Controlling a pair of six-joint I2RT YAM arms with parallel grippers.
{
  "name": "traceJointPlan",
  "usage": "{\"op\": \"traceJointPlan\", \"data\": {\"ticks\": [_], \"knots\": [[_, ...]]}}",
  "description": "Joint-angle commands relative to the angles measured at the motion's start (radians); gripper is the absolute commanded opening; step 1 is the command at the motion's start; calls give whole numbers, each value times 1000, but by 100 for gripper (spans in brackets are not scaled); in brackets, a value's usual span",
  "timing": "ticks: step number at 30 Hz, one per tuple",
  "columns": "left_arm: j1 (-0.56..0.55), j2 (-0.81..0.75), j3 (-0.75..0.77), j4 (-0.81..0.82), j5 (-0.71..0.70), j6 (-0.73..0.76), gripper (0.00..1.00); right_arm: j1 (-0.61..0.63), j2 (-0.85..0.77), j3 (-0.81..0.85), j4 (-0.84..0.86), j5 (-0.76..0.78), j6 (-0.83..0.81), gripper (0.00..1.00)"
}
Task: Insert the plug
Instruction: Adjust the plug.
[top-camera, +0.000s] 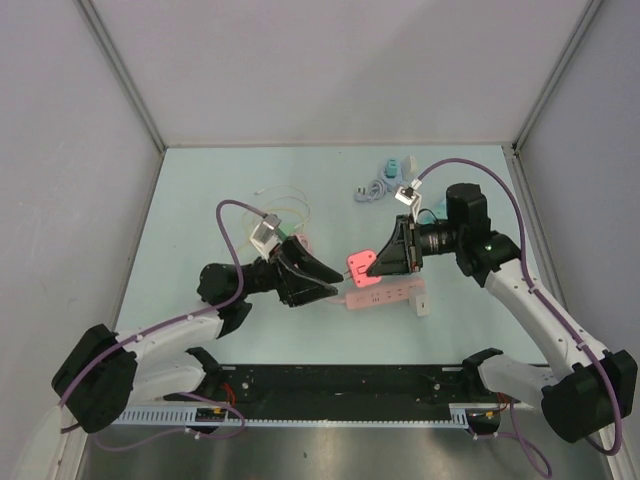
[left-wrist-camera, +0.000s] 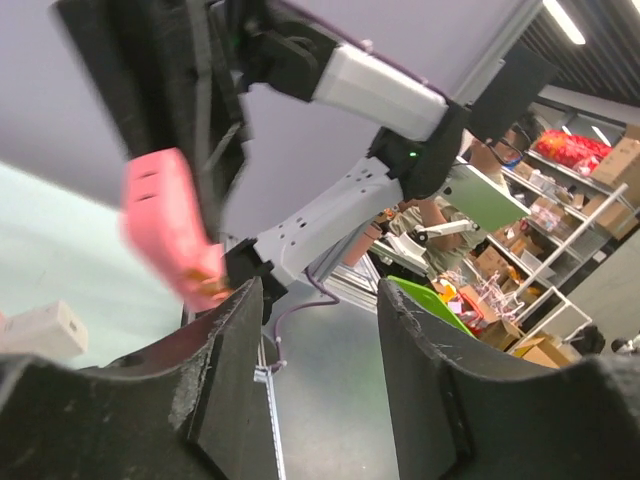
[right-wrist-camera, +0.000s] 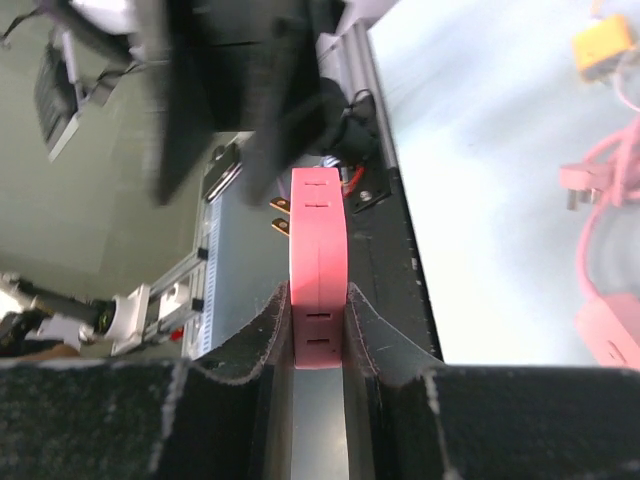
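Note:
My right gripper (top-camera: 380, 262) is shut on a pink plug (top-camera: 360, 266) and holds it above the table. In the right wrist view the plug (right-wrist-camera: 318, 270) sits edge-on between the pads, its brass prongs (right-wrist-camera: 280, 215) sticking out to the left. Just below it on the table lies a pink power strip (top-camera: 385, 296). My left gripper (top-camera: 335, 281) reaches in from the left, close to the plug. In the left wrist view its jaws (left-wrist-camera: 320, 310) stand apart with nothing between them, and the blurred plug (left-wrist-camera: 165, 225) is up and to the left of the left finger.
A white adapter (top-camera: 421, 300) lies at the strip's right end. At the back are teal pieces (top-camera: 392, 165), a coiled cable (top-camera: 368, 190) and a white plug (top-camera: 405, 193). Thin pale cables (top-camera: 285, 205) lie behind the left arm. Grey walls enclose the table.

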Motion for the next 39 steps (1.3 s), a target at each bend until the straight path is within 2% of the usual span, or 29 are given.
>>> {"op": "traceJointPlan", "data": {"ticks": [1,4,6,7,9,10,11,13,15,22,26,32,36,38,39], "knots": [[-9,-60,15,270,30,48,53,-25,-6,-8,-52,64,-23,0],[-9,-82,25,145,19,96,53,-20,-15,-10,-51,61,-24,0],[-9,-108,29,65,-10,155,57,-19,-24,-10,-46,58,-23,0],[-9,-122,31,-46,-25,181,63,-19,-35,-10,-40,60,-18,0],[-11,-170,46,-186,-94,289,68,-17,-44,-9,-35,60,-12,0],[-12,-189,57,-343,-116,327,73,-19,-47,-8,-34,66,-10,0],[-15,-204,72,-422,-142,409,75,-17,-47,-8,-35,70,-9,0],[-40,-240,115,-591,-207,482,81,-10,-47,-10,-34,86,-7,0],[-64,-249,143,-641,-225,534,84,1,-49,-10,-25,99,0,0],[-120,-189,176,-659,-295,515,86,62,-46,-10,49,149,48,0],[-129,-166,176,-661,-338,490,82,70,-56,-10,64,164,62,0],[-131,-149,157,-617,-315,444,67,72,-63,-9,73,178,66,0],[-131,-145,137,-551,-294,413,46,72,-63,-10,83,164,69,0],[-131,-143,126,-526,-289,392,41,72,-64,-9,84,162,68,0],[-131,-142,123,-499,-285,375,35,72,-66,-10,83,156,68,0]]}}
